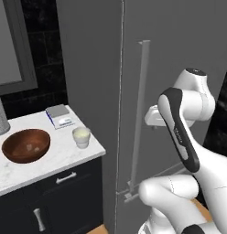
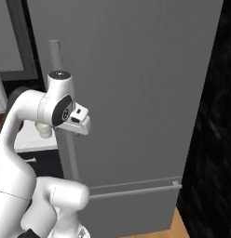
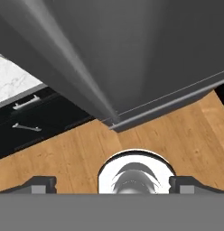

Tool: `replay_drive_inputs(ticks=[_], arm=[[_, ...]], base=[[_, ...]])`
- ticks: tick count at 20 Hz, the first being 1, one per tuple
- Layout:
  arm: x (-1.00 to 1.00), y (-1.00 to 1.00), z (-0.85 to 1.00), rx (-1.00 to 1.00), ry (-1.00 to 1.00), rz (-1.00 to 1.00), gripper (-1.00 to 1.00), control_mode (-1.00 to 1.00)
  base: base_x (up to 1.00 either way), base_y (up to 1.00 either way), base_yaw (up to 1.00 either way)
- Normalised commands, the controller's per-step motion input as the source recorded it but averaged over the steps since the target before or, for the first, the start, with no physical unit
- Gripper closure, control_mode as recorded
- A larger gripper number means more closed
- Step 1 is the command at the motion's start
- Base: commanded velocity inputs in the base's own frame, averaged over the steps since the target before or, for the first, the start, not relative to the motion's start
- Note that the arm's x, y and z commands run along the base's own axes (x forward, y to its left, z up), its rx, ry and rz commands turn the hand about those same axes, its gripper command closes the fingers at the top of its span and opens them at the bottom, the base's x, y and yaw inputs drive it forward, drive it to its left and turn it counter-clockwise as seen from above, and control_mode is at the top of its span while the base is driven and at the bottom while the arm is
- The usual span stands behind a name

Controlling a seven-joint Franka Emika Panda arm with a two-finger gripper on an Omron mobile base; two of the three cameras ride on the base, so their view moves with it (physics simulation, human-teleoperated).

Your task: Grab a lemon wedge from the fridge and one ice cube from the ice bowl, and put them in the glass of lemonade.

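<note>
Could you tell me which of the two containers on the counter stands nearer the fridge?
The glass of lemonade, small and pale; the wide reddish-brown ice bowl sits farther from the fridge.

1. The ice bowl [image 1: 26,145] sits on the counter [image 1: 51,155], left of the glass of lemonade [image 1: 81,136]
2. The fridge [image 1: 179,50] stands right of the counter, door shut
3. A scale [image 1: 60,116] lies behind the glass

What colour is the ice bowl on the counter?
Glossy reddish-brown; the ice bowl shows best in the left base view.
</note>
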Motion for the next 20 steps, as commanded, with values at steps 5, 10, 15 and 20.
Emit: replay_drive_inputs(ticks=[5,10,15,20], arm=[[0.00,0.00,0.00,0.00,0.00,0.00,-1.00,1.00],[0.00,0.00,0.00,0.00,0.00,0.00,-1.00,1.00],[0.00,0.00,0.00,0.00,0.00,0.00,-1.00,1.00],[0.00,0.00,0.00,0.00,0.00,0.00,-1.00,1.00]], base=[[-0.38,0.35,-0.18],[-0.58,0.11,-0.07],[-0.62,0.04,-0.06],[-0.42,0.31,-0.09]])
